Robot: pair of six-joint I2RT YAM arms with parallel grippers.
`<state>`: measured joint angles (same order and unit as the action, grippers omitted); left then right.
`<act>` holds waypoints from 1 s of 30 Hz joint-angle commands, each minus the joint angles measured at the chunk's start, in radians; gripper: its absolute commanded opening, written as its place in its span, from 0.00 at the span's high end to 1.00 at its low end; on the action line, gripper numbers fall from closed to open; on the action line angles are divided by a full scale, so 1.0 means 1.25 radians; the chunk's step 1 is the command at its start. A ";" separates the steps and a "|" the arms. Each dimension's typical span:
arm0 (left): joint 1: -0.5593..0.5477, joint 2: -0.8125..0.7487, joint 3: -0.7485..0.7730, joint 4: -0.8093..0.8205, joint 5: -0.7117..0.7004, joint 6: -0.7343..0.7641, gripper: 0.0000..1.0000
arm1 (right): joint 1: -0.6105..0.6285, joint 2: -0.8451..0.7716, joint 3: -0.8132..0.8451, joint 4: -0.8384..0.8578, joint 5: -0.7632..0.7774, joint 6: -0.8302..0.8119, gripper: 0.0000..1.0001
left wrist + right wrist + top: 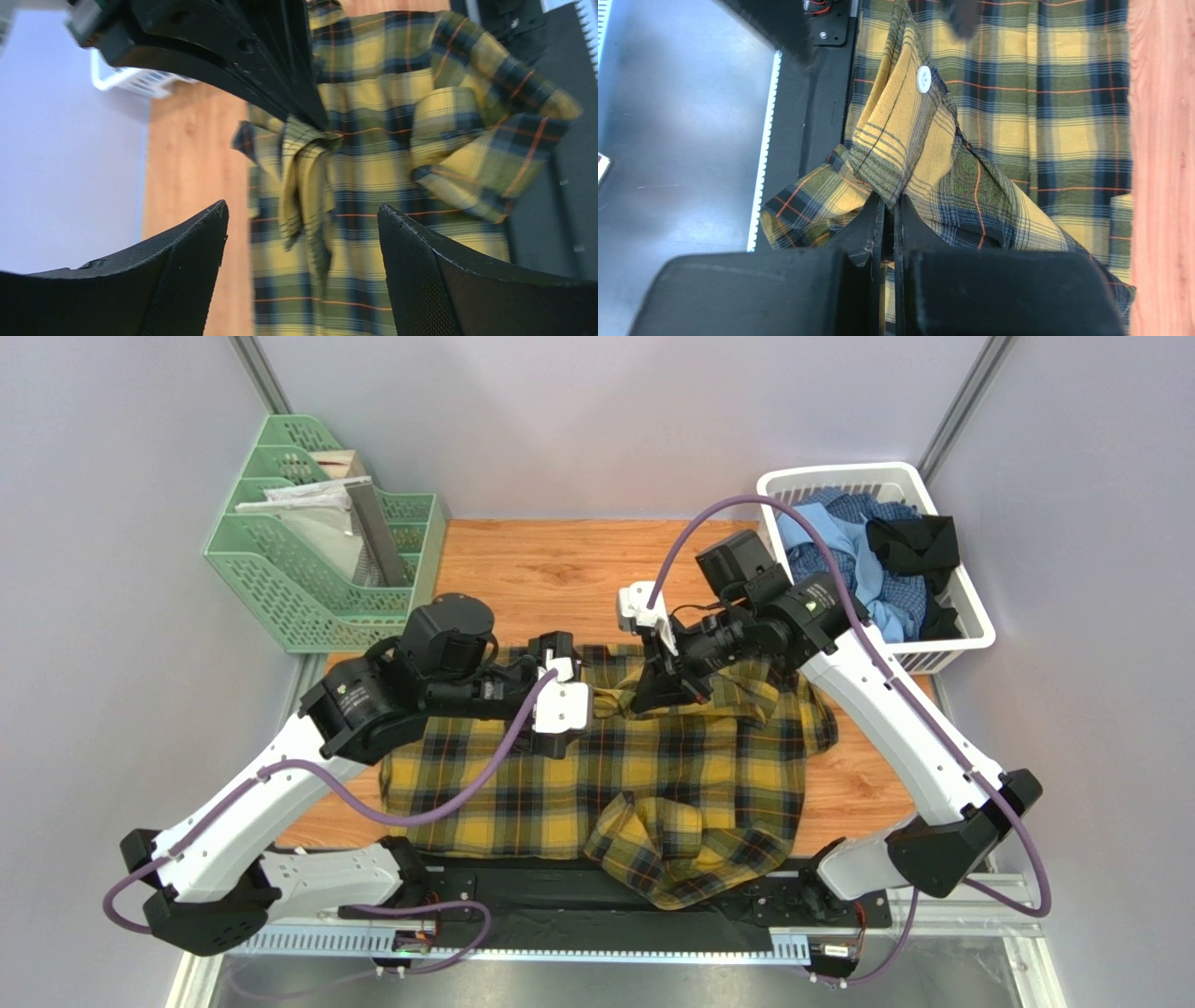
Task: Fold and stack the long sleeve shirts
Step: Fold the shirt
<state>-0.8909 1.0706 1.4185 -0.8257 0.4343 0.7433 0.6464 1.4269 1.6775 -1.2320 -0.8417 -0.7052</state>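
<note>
Right pincer [888, 208] pinches crumpled, soft plaid flannel shirt [1046, 126].

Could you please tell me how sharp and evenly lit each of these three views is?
Top view: even soft light, no glare, shirt crisp, walls splay toward the edges. Left wrist: shirt slightly soft, the left tool's fingers loom dark at the bottom. Right wrist: button and weave sharp, a blurred dark shape at the top edge, dull sheen on the metal plate.
</note>
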 commanded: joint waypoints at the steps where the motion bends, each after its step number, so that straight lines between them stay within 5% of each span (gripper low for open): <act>1: -0.025 0.018 0.006 0.022 -0.022 -0.180 0.19 | 0.011 0.006 0.048 0.028 0.028 -0.018 0.98; 7: -0.062 0.058 -0.013 0.060 -0.110 -0.248 0.38 | 0.036 0.035 0.080 0.015 0.051 -0.035 0.98; 10: -0.063 0.082 -0.018 0.075 -0.158 -0.344 0.78 | 0.039 0.038 0.082 0.043 0.070 -0.019 0.96; 11: -0.060 0.086 -0.019 0.081 -0.178 -0.377 1.00 | 0.038 0.037 0.078 0.054 0.084 -0.009 0.94; 17: 0.040 0.049 -0.067 0.174 -0.095 -0.696 1.00 | -0.010 -0.010 0.011 0.185 0.252 0.101 0.52; 19: 0.076 0.041 -0.068 0.208 -0.117 -0.789 1.00 | -0.035 -0.032 -0.013 0.254 0.330 0.141 0.20; 23: 0.197 0.064 -0.039 0.216 -0.232 -1.176 1.00 | -0.067 -0.070 -0.048 0.313 0.359 0.190 0.04; 30: 0.273 0.117 -0.025 0.144 -0.251 -1.561 1.00 | -0.034 -0.100 -0.122 0.478 0.301 0.266 0.00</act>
<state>-0.5587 1.2079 1.3617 -0.6125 0.1539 -0.8139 0.5678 1.3350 1.5593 -0.8429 -0.4583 -0.4717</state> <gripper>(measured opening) 0.006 0.998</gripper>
